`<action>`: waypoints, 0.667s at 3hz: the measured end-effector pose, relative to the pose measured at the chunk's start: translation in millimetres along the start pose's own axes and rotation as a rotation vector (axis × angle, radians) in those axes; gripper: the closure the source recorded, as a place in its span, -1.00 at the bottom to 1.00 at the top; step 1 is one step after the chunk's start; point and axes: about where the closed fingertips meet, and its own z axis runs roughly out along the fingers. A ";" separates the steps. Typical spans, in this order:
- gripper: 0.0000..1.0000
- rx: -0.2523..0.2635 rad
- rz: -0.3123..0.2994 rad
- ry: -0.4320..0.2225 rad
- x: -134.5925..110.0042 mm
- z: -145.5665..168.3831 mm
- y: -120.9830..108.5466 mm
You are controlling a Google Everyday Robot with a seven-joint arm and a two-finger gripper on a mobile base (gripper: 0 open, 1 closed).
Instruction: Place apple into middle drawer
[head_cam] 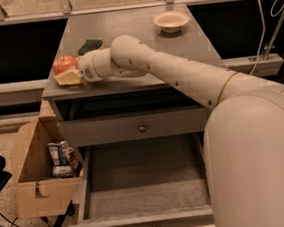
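The red apple (pixel 63 63) with yellowish patches sits at the front left corner of the grey tabletop (pixel 186 46). My gripper (pixel 66 72) is right at the apple, a pale yellow thing just in front of and below it; the white arm reaches in from the right. The apple rests on the tabletop. The middle drawer (pixel 144 185) is pulled out wide below the table, showing a bare grey floor, side walls and a low front lip. Nothing lies in it.
A closed drawer panel with a dark knob (pixel 142 127) sits above the open drawer. A green object (pixel 90 45) lies behind the apple and a beige bowl (pixel 171 20) at the back. A cardboard box (pixel 36 191) with snack bags (pixel 61 159) stands on the floor left.
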 end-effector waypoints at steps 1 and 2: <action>1.00 0.000 0.000 0.000 -0.3 -0.1 0.0; 1.00 0.000 0.000 0.000 -0.6 -0.2 0.0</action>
